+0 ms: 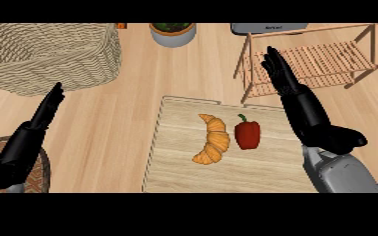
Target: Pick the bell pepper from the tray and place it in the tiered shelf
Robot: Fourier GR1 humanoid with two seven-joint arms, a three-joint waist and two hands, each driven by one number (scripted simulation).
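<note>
Pepper (247,135) lies on the tray (177,172), red, stem pointing away from the robot. A croissant (212,141) lies just beside it on the left; the two are close but, as far as the view shows, not touching. Nothing holds the pepper, so the pick is not yet done.

The right hand (301,107) hangs just to the pepper's right, over the tray's right edge. Its fingers are straight and together, pointing up the view toward the shelf (325,60), with the thumb splayed to the side, and it pinches nothing. The fingertips overlap the shelf's near-left corner (whether above it or short of it cannot be told from this angle). The hand seems lined up beside the pepper rather than over it — a sensible side, since the croissant blocks the left and the shelf stands beyond on the right, leaving a short carry.

The left hand (33,125) rests open at the view's left edge, fingers straight, well apart from the tray and out of the way. A basket (55,55) sits beyond it on the counter (133,110), and a pot (173,34) stands at the far edge.

The likely next move: the right hand shifts left and lowers, then curls round the pepper without nudging the croissant. The shelf's slatted top faces up, so a set-down from above looks workable.
</note>
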